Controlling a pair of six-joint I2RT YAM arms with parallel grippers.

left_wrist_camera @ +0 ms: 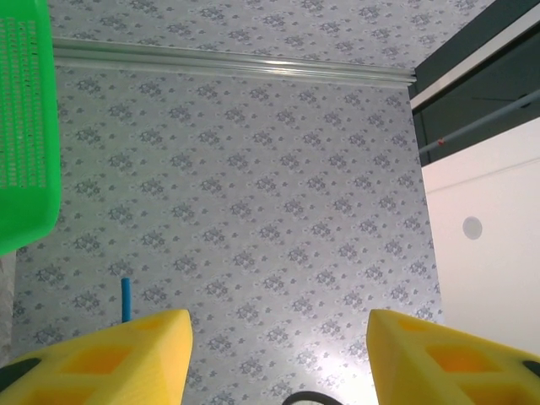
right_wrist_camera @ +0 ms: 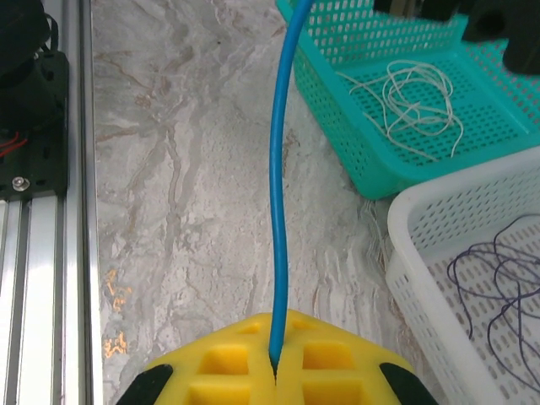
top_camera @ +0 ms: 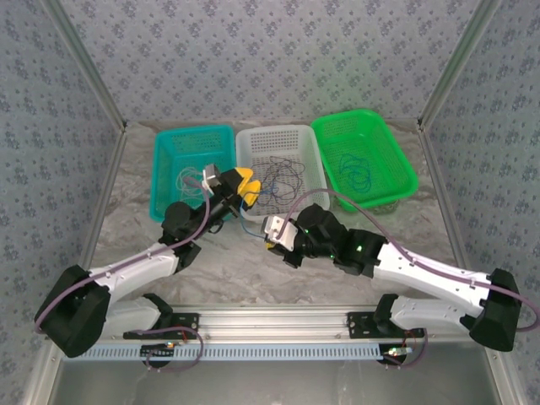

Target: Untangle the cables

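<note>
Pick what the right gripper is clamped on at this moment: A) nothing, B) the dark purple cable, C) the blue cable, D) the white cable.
C: in the right wrist view the right gripper has its yellow fingers pressed together on the blue cable, which rises from the seam between them.

A blue cable [right_wrist_camera: 277, 194] hangs in a loose curve, just in front of the white basket [top_camera: 278, 131]. The closed right gripper [right_wrist_camera: 274, 369] pinches it, and from there it rises towards that basket's left front corner. A dark purple cable [top_camera: 283, 179] lies in loose loops inside the white basket. A thin white cable [right_wrist_camera: 418, 101] is curled in the teal basket [top_camera: 194, 129] to its left. Blue coils [top_camera: 359, 173] lie in the green basket [top_camera: 344, 117] to its right.
</note>
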